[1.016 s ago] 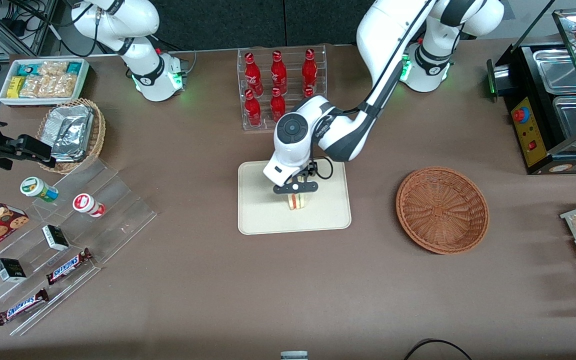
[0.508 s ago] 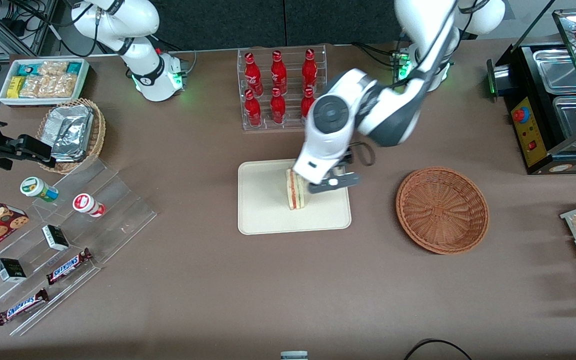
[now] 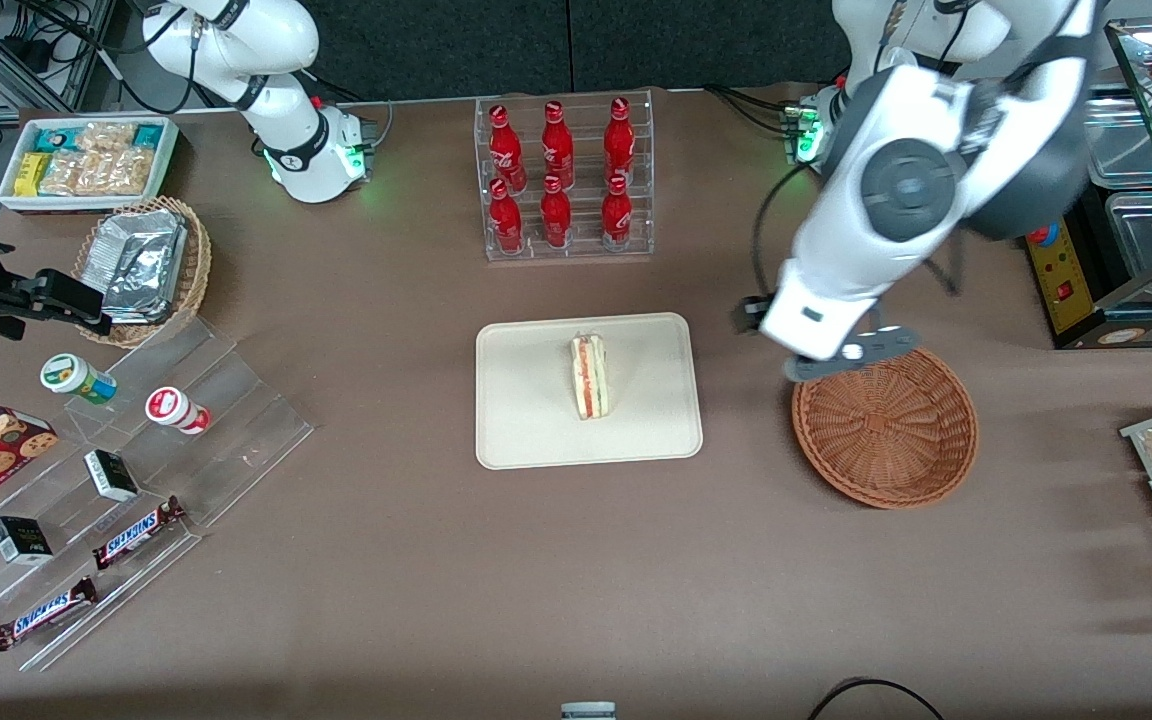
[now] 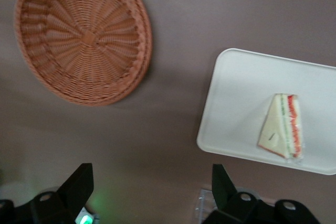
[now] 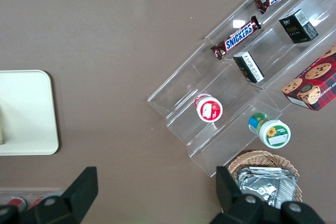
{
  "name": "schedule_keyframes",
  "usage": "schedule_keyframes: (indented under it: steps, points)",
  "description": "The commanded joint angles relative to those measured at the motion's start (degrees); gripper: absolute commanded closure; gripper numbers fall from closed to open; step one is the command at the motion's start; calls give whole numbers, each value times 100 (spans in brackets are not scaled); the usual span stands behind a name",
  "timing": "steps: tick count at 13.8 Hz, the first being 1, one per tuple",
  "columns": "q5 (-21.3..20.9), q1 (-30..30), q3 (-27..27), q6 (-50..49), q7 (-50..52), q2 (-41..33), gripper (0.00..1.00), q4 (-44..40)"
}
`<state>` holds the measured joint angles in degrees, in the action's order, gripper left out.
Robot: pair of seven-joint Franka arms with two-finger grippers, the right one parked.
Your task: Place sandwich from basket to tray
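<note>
Rough woven wicker basket [image 3: 884,420]; smooth matt tray [image 3: 526,400].

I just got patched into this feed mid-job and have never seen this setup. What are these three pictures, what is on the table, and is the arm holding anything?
You are looking at two white robot arms bolted to a brown table. One picture looks down from the front; the other two come from cameras on the arms' wrists.

The working arm's gripper is raised above the rim of the round reddish-brown basket, fingers open and holding nothing. The basket is empty.

The sandwich lies on the cream tray mid-table, free of the gripper. The working arm's wrist camera shows the same sandwich on that tray.

Farther from the front camera stands a rack of red bottles. Toward the parked arm's end are snack shelves with Snickers bars.
</note>
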<state>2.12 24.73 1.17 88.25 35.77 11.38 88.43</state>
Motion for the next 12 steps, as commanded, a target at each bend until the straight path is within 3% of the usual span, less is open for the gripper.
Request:
schedule_keyframes:
  steps: [1,5,8,12]
  points:
    - [-98,-318,102,-360,-822,-442,1,148]
    - [-98,-1039,190,-905,-2317,-890,1,148]
    - [-466,-1286,190,-1221,-2907,-1172,1,175]
    - [-450,-1717,147,-1346,-3602,-1340,1,149]
